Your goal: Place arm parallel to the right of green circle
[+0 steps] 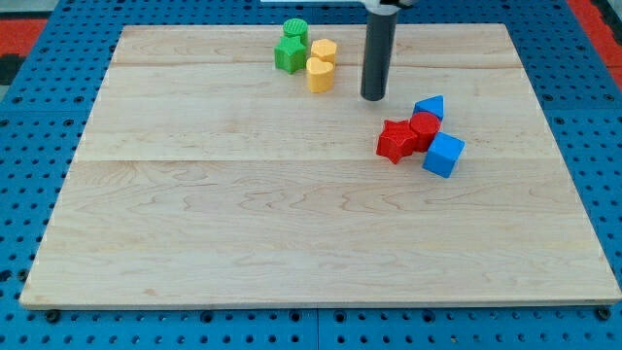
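Where wooden board (292, 233) meets blue pegboard (29, 87), nothing sits.

My tip (374, 97) sits right of green circle (295, 30), apart.

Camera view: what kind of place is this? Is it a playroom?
Probably a robot lab bench, not a playroom. A wooden board lies on a blue perforated table, and my tip sits between the yellow blocks and the red blocks.
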`<action>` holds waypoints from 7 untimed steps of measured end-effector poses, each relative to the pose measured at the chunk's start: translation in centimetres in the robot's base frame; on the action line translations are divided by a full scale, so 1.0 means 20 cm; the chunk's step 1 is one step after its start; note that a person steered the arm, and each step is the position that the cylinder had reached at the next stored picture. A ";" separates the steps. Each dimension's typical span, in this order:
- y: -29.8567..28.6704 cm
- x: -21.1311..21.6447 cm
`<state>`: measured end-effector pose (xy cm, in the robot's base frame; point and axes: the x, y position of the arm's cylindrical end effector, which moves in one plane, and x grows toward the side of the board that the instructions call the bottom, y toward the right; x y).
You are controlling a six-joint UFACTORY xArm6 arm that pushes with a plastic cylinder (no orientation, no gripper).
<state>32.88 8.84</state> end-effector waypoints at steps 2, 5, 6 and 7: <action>0.05 -0.06; -0.07 -0.48; -0.08 -0.53; -0.04 -0.60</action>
<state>20.95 8.13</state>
